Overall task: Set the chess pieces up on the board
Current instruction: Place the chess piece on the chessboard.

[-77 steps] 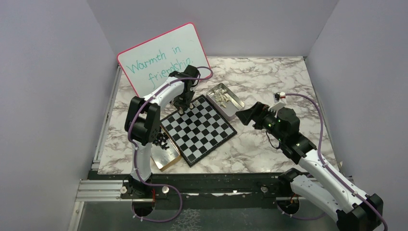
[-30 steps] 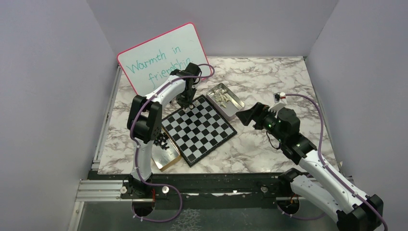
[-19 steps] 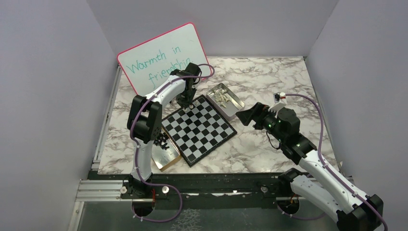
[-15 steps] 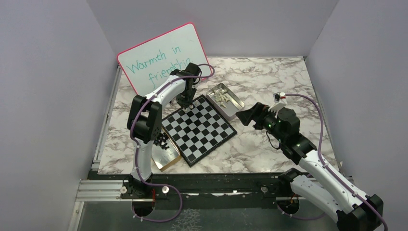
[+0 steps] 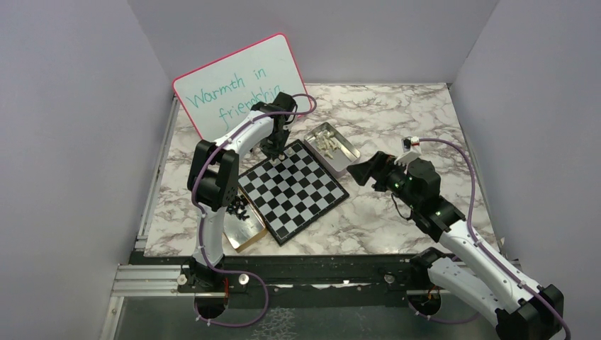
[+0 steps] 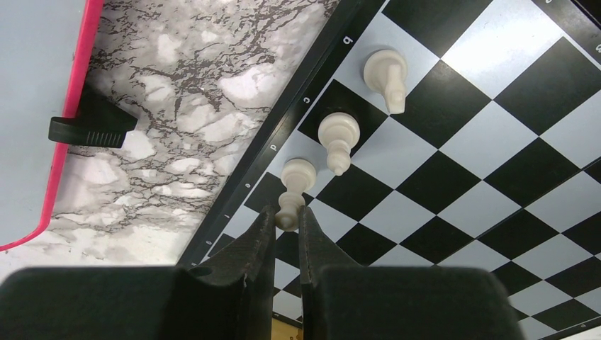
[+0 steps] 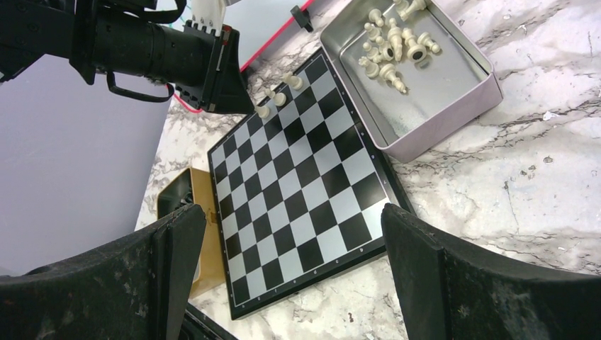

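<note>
The board (image 5: pixel 292 190) lies in the middle of the marble table. In the left wrist view my left gripper (image 6: pixel 286 219) is shut on the head of a cream-white chess piece (image 6: pixel 294 180). Its base is over an edge square, in line with two other white pieces (image 6: pixel 336 138) (image 6: pixel 386 74) standing along the same row. From above, that gripper (image 5: pixel 273 151) is at the board's far left edge. My right gripper (image 5: pixel 361 172) hovers open and empty off the board's right side. More white pieces (image 7: pixel 390 49) lie in a silver tin (image 7: pixel 453 92). Black pieces (image 5: pixel 239 207) sit in a tan tin.
A pink-rimmed whiteboard (image 5: pixel 241 81) with green writing leans just behind the left arm, its rim (image 6: pixel 71 106) close to the gripper. The silver tin (image 5: pixel 331 145) touches the board's far right edge. The tan tin (image 5: pixel 244 230) sits at the board's near left corner.
The left gripper shifted a little toward the board's far edge with the white piece, then held still over the last second. The right arm has hardly moved.
</note>
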`<state>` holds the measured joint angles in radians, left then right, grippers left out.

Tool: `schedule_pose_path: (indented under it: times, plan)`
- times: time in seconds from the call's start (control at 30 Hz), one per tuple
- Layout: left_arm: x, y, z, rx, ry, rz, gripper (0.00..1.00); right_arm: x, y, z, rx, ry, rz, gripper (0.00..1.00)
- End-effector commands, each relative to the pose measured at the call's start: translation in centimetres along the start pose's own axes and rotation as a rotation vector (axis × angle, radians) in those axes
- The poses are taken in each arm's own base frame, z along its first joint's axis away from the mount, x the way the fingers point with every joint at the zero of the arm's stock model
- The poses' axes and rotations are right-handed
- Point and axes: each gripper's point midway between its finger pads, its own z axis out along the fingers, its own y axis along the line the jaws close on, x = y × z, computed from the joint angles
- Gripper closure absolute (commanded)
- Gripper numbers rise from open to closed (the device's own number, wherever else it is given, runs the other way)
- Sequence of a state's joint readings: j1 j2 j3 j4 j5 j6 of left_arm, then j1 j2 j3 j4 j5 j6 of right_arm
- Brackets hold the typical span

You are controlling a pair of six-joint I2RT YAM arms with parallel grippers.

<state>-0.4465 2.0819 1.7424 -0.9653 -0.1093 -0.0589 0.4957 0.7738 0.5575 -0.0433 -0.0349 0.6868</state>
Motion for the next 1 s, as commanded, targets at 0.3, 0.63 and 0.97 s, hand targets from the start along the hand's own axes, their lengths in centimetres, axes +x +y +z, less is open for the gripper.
schedule_pose_path:
  times: [0.3,0.63,0.97]
  plan:
    - [-0.93,-0.75,0.20,0.032,-0.021,0.010,0.85,-0.47,-0.20,0.19,0.002,-0.031,-0.010,0.00]
    - [-1.00,-0.79,0.16,0.031,-0.023,0.013,0.79,-0.32,-0.28,0.25,0.003,-0.026,-0.010,0.00]
    - [-1.03,-0.76,0.15,0.026,-0.024,0.015,0.76,-0.13,-0.41,0.29,0.006,-0.020,-0.011,0.00]
